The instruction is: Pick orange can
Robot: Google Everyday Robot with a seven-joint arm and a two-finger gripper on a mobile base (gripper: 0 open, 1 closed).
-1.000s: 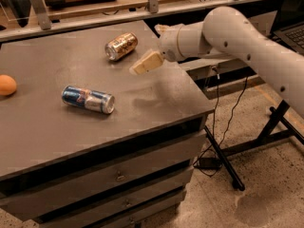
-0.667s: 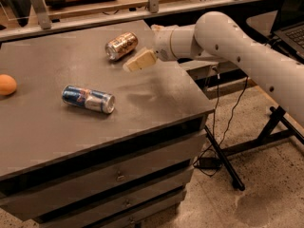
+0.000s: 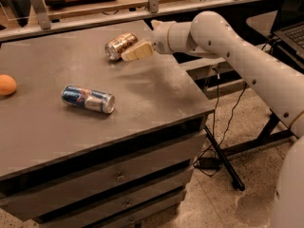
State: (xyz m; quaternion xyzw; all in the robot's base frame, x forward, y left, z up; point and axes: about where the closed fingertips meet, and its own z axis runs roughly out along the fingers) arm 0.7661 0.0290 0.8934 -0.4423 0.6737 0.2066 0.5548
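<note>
The orange can [image 3: 120, 45], gold-orange with a speckled brown pattern and silver ends, lies on its side near the far edge of the grey table [image 3: 57, 132]. My gripper [image 3: 137, 51] hangs just above the tabletop, right beside the can's right side, with its cream fingers [image 3: 137, 52] pointing left at it. It holds nothing that I can see. The white arm reaches in from the right.
A blue-and-silver can [image 3: 88, 99] lies on its side in the middle left of the table. An orange ball [image 3: 6, 85] sits at the left edge. A metal rail [image 3: 142, 8] runs behind the table. Drawers are below the tabletop, cables and a stand to the right.
The arm has swung left and slightly away from the camera, bringing my gripper from right of the orange can to right beside it. The cans and ball have not moved.
</note>
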